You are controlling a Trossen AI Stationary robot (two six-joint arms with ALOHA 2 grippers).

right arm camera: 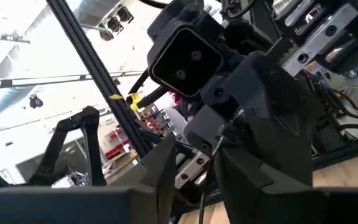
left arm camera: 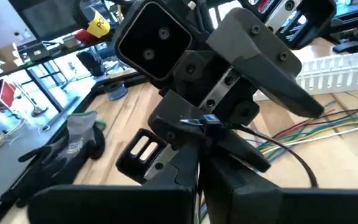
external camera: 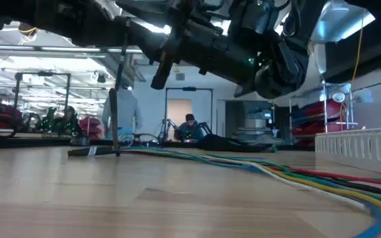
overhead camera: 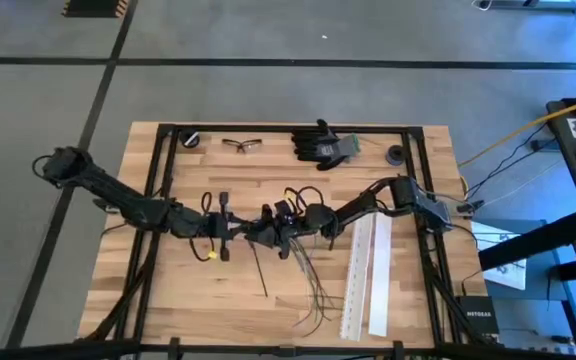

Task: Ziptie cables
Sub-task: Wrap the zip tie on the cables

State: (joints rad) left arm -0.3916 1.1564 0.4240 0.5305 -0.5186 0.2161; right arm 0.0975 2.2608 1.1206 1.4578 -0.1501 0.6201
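L gripper (overhead camera: 251, 229): tip-to-tip w/ R gripper (overhead camera: 280, 232), both pinching thin black tie (left arm camera: 202, 122).
Cables (overhead camera: 313, 285): on table, just below grippers.

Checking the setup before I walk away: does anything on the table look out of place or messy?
The cables lie fanned out loose near the table's front edge, not bundled. Both grippers, left and right, meet mid-table above them. Glasses and gloves sit at the back edge. Nothing looks damaged.

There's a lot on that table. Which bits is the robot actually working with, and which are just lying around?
In use:
- cables
- left end effector and right end effector, meeting mid-table

Lying about:
- safety glasses
- black gloves
- two white strips, one slotted and one plain
- yellow cord
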